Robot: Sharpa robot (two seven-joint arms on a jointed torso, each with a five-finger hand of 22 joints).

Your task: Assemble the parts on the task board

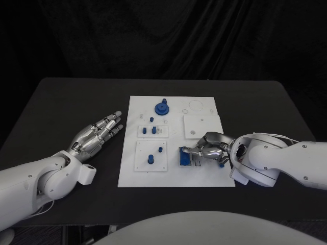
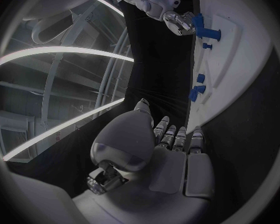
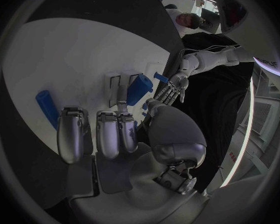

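Black surface (image 1: 68,107), matte, standing in front of a dark draped curtain (image 1: 163,35). No writing or labels readable anywhere.

Nearest: right hand (image 1: 207,150) reaching over the board's (image 1: 178,178) near right part, fingers curling down over a blue part (image 1: 185,157) lying there. Cannot tell whether it is actually gripping the piece or only resting on it. In the right wrist view the fingers (image 3: 96,132) are hanging over the white plate, with a blue bar (image 3: 47,107) just beside them and a blue cylinder (image 3: 140,87) further on.

Left hand (image 1: 97,133) held open above the surface just left of the board, fingers straight and slightly spread, holding nothing, apart from the plate's edge.

Board sitting in the middle of the surface, a white rectangle carrying raised white square blocks. Near left block (image 1: 151,155) holding small blue pegs. Middle left block (image 1: 153,130) bearing a row of short blue pegs. Right block (image 1: 202,126) looking bare white.

Farthest: blue round gear-like part (image 1: 162,108) lying flat near the board's far edge, with faint circular outlines (image 1: 196,107) beside it to the right.
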